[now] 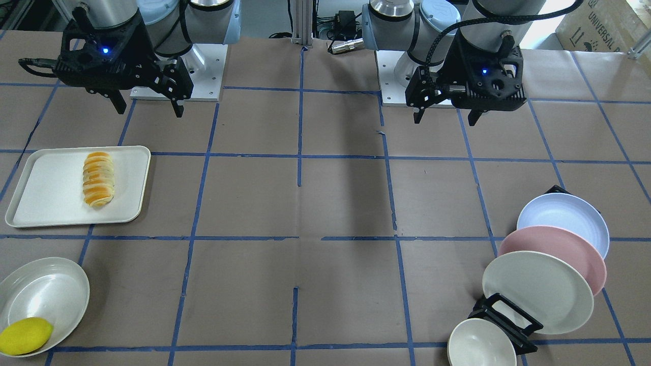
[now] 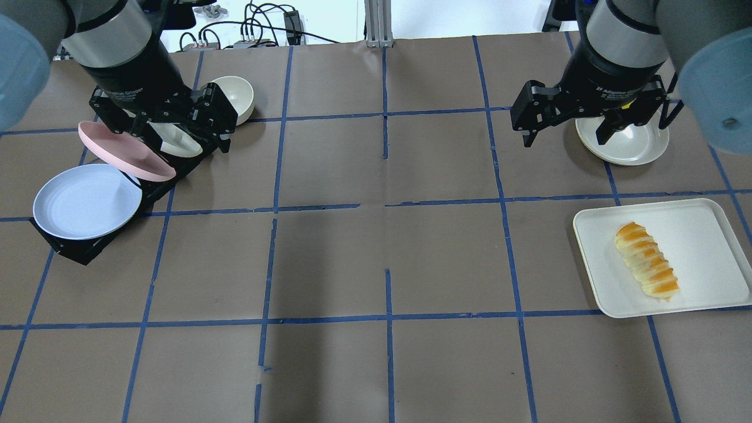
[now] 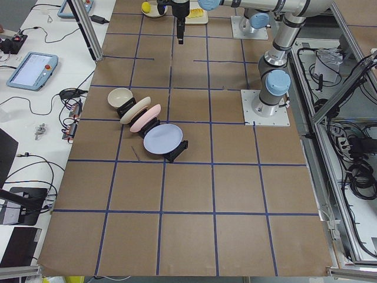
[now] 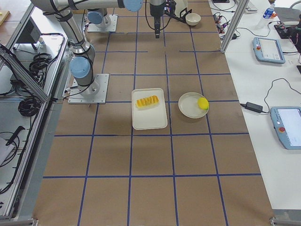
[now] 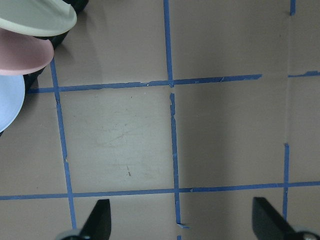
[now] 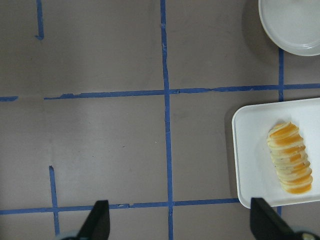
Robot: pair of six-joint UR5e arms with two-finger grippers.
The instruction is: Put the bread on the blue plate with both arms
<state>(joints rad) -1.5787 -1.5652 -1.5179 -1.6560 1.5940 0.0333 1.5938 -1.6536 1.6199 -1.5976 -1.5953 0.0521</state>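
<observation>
The bread (image 1: 98,178) is a ridged golden-orange loaf lying on a white tray (image 1: 51,208); it also shows in the overhead view (image 2: 646,260) and the right wrist view (image 6: 290,158). The blue plate (image 2: 86,201) leans in a black rack (image 2: 64,247) at the robot's left; it also shows in the front-facing view (image 1: 564,218). My right gripper (image 2: 564,140) hangs open and empty above the table, beyond the tray. My left gripper (image 2: 170,132) hangs open and empty over bare table, away from the rack.
The rack also holds a pink plate (image 2: 126,151) and a cream plate (image 1: 534,290). A small cream bowl (image 2: 235,97) sits beside it. A pale bowl (image 1: 46,290) with a yellow lemon (image 1: 25,335) stands past the tray.
</observation>
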